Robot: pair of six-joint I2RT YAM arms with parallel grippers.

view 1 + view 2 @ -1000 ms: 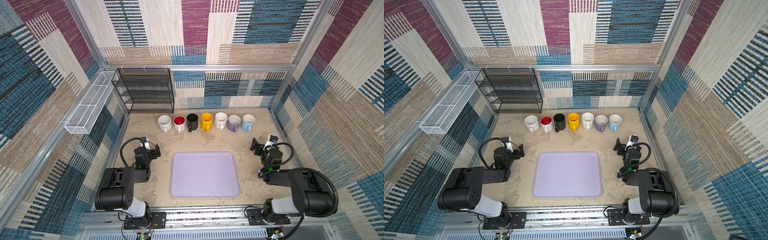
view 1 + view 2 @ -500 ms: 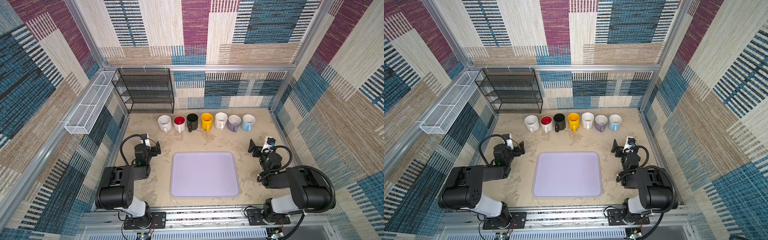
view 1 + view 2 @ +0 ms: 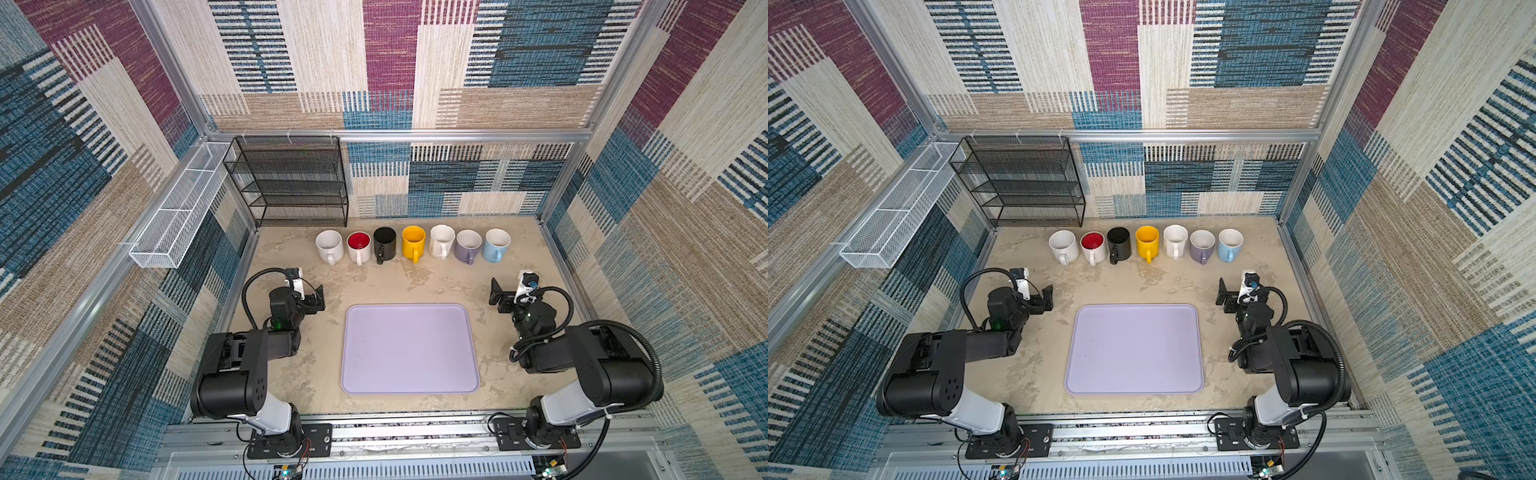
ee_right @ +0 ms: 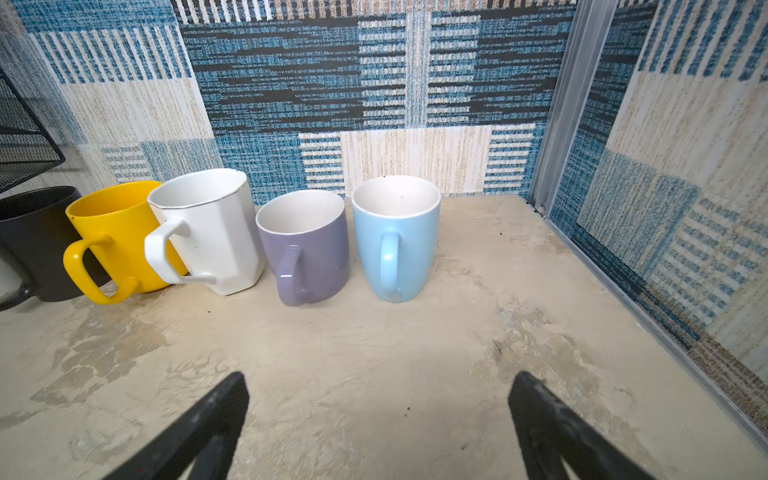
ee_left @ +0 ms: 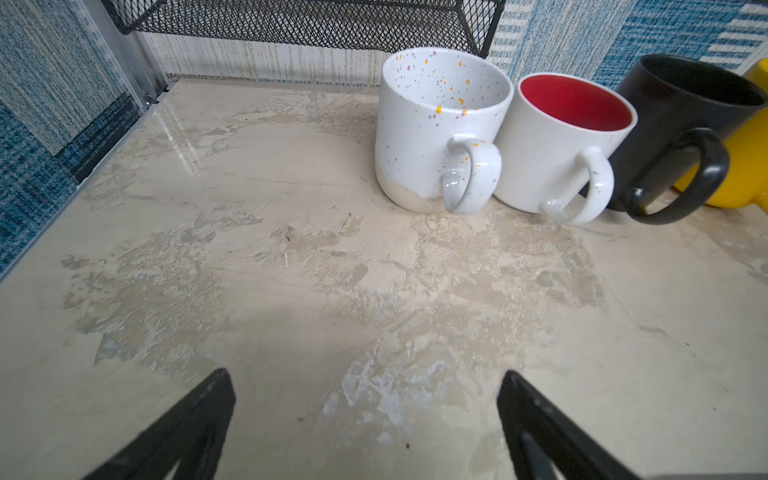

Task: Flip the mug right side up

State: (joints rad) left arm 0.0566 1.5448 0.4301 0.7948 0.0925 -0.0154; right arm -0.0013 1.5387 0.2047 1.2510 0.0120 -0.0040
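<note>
Mugs (image 3: 413,245): seven, mixed colours, upright

Looking like a robot lab booth — carpet walls (image 3: 390,62) and an aluminium frame (image 3: 415,135) are boxing in the table (image 3: 415,282).

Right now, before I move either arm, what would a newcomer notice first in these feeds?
A row of seven mugs stands at the back of the table, from the speckled white mug on the left to the light blue mug on the right, all mouth up with handles toward the arms. A lavender tray lies bare at the centre. The left gripper and right gripper sit open on either side of it, holding nothing.
</note>
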